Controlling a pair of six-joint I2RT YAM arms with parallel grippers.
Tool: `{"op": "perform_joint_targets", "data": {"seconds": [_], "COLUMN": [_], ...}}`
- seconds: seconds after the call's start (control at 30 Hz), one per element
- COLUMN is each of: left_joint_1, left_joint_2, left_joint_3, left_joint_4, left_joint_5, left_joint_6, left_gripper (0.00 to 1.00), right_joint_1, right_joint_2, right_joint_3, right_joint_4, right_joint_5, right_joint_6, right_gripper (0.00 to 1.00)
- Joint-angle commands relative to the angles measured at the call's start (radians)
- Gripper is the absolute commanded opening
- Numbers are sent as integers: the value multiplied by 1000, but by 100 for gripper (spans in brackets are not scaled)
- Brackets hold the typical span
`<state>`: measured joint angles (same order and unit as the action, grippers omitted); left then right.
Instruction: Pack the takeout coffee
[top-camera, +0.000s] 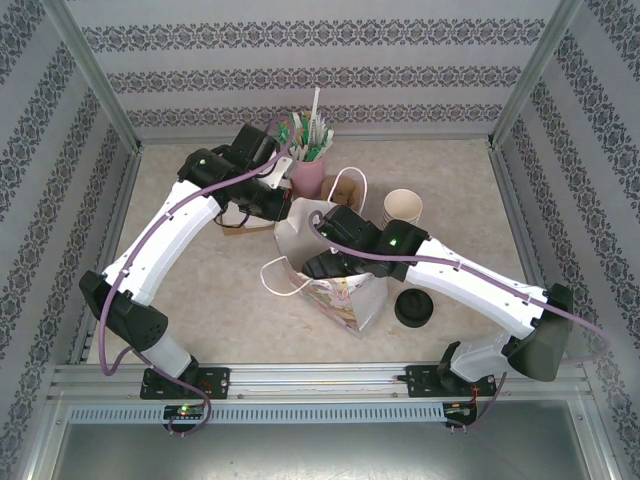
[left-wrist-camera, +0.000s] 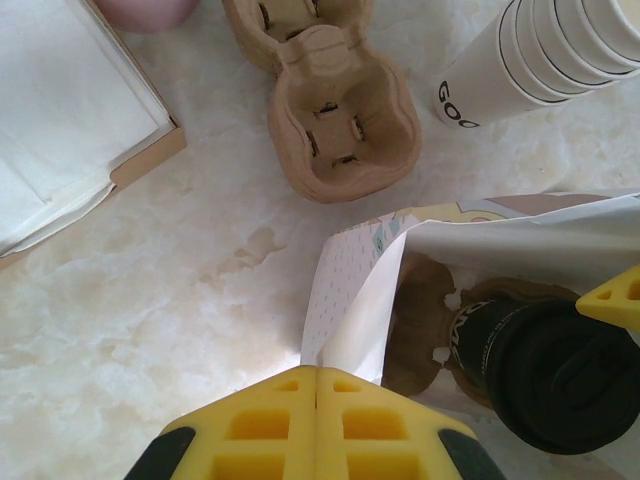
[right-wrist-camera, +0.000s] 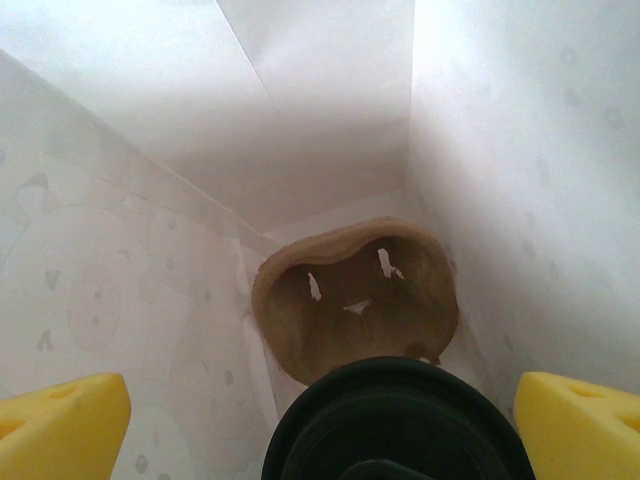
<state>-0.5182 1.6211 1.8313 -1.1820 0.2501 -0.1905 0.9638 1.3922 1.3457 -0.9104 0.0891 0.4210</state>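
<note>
The takeout coffee (left-wrist-camera: 560, 375), a cup with a black lid, stands inside the white paper bag (top-camera: 345, 300) in a pocket of a brown cardboard carrier (right-wrist-camera: 355, 300). In the right wrist view its black lid (right-wrist-camera: 395, 425) sits low in the middle. My right gripper (right-wrist-camera: 322, 405) is down inside the bag, open, with a yellow finger (right-wrist-camera: 60, 425) on either side of the lid and apart from it. One of those fingertips (left-wrist-camera: 615, 300) also shows in the left wrist view. My left gripper (left-wrist-camera: 316, 372) is shut on the bag's rim (left-wrist-camera: 355, 290) and holds the mouth open.
An empty brown cup carrier (left-wrist-camera: 340, 120) lies on the table beyond the bag. Next to it stand a stack of lidless cups (top-camera: 403, 207), a pink cup of stirrers (top-camera: 308, 170) and a box of napkins (left-wrist-camera: 70, 110). A pile of black lids (top-camera: 413, 308) sits right of the bag.
</note>
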Motion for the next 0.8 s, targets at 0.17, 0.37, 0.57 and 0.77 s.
{"op": "perform_joint_targets", "data": {"seconds": [0.17, 0.37, 0.57, 0.77], "left_joint_1": [-12, -14, -18, -23], "left_joint_2": [17, 25, 26, 23], "left_joint_3": [38, 44, 48, 45], "left_joint_4": [-33, -37, -30, -22], "left_joint_5": [-63, -78, -74, -57], "left_joint_6": [23, 25, 22, 17], "left_gripper": [5, 5, 6, 6], "right_joint_1": [-7, -8, -7, -9], "right_joint_2": [-17, 1, 8, 53], "right_joint_3": [58, 82, 85, 91], "right_joint_4": [-21, -16, 0, 16], "right_joint_5": [-17, -25, -13, 4], "right_joint_6": [16, 24, 30, 33], "right_gripper": [98, 98, 98, 98]}}
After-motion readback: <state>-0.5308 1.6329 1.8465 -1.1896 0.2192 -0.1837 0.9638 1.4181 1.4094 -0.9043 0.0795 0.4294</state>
